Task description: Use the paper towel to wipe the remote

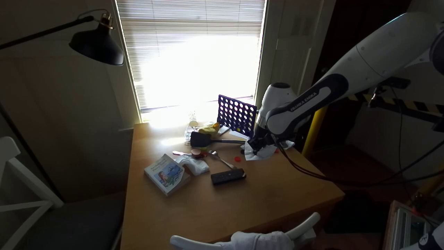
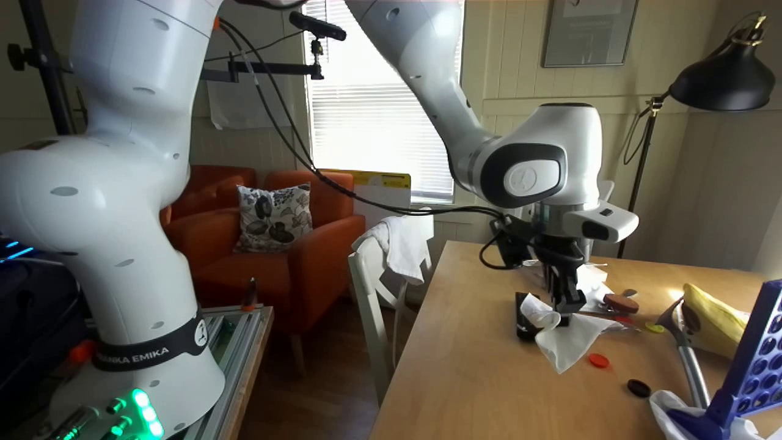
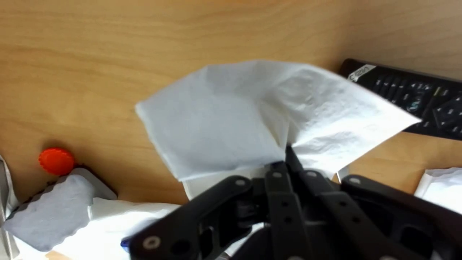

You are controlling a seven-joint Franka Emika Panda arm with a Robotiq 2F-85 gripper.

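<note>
The paper towel [image 3: 213, 119], a thin white rumpled sheet, is pinched between the closed fingers of my gripper [image 3: 287, 157] in the wrist view. It spreads out on both sides of the fingertips. The towel also hangs from the gripper in both exterior views [image 1: 259, 152] [image 2: 571, 345]. I cannot tell whether its lower corner touches the table. The remote [image 1: 228, 176], a black bar, lies flat on the table, apart from the gripper. In the wrist view the remote [image 3: 433, 103] is at the right, partly covered by the towel's corner and cut by the frame edge.
A dark blue grid rack [image 1: 237, 116] stands at the table's back. A spatula [image 1: 201, 139], a fork [image 1: 223, 160], a yellow packet [image 1: 210, 129] and a white packet [image 1: 196, 166] lie about. A book [image 1: 166, 175] lies beyond the remote. Red [image 2: 599, 360] and black [image 2: 639, 388] discs lie nearby.
</note>
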